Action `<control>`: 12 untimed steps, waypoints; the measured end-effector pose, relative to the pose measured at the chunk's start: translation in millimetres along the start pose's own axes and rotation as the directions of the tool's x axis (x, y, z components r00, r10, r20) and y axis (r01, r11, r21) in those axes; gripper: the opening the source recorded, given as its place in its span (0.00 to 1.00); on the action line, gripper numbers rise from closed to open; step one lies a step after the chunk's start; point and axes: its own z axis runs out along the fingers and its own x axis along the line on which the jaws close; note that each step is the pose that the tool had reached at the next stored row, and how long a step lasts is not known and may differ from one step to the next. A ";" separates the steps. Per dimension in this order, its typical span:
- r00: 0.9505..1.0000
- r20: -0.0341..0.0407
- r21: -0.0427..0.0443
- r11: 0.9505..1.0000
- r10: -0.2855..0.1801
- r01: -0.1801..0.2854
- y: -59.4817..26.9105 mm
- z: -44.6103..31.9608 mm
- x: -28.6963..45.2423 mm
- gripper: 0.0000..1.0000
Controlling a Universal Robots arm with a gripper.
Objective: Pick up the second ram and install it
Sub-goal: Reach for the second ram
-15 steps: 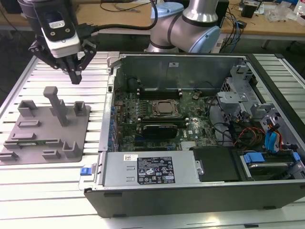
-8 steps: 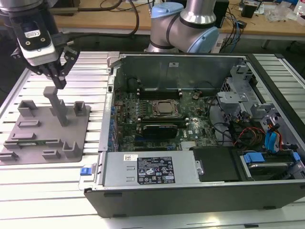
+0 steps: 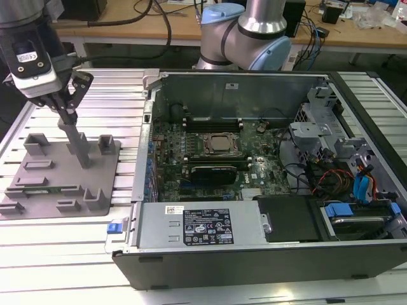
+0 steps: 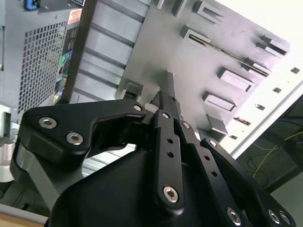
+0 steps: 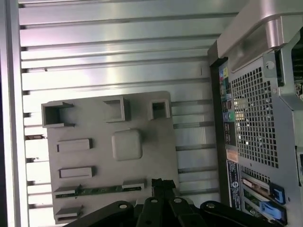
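Note:
The second ram (image 3: 48, 189) is a thin green stick lying flat in low holders near the front of a grey fixture plate (image 3: 102, 190). In the first wrist view the ram (image 5: 99, 190) rests between two small grey holders. My gripper (image 3: 67, 115) hangs over the back half of that plate, just above an upright grey post (image 3: 79, 149) and well apart from the ram. Its black fingers (image 4: 163, 118) meet at the tip in both wrist views, shut with nothing between them. The gripper (image 5: 161, 183) tip points down at the plate.
An open computer case (image 3: 241, 82) stands to the exterior view's right of the plate, with the motherboard (image 3: 216, 149), a black expansion card (image 3: 219, 171), a power supply (image 3: 203, 225) and loose cables (image 3: 331, 178). Raised grey blocks (image 3: 108, 145) stand on the plate. The table is ribbed aluminium (image 3: 57, 248).

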 end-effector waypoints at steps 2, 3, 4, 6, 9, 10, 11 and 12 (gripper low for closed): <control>1.000 0.000 0.000 1.000 -0.007 0.007 -0.8 4.2 3.7 0.08; 1.000 -0.001 -0.001 1.000 -0.016 0.016 -1.3 8.0 6.1 0.08; 1.000 -0.001 -0.001 1.000 -0.024 0.024 -1.8 10.4 7.8 0.08; 0.999 -0.002 -0.001 0.999 -0.036 0.036 -3.2 12.9 11.1 0.08; 0.998 -0.003 -0.002 0.998 -0.057 0.057 -7.6 18.7 17.0 0.08; 0.998 -0.003 -0.002 0.998 -0.057 0.057 -7.6 18.7 17.0 0.08; 0.998 -0.003 -0.002 0.998 -0.057 0.057 -7.6 18.7 17.0 0.08; 0.998 -0.003 -0.001 0.998 -0.058 0.058 -7.7 19.0 17.4 0.08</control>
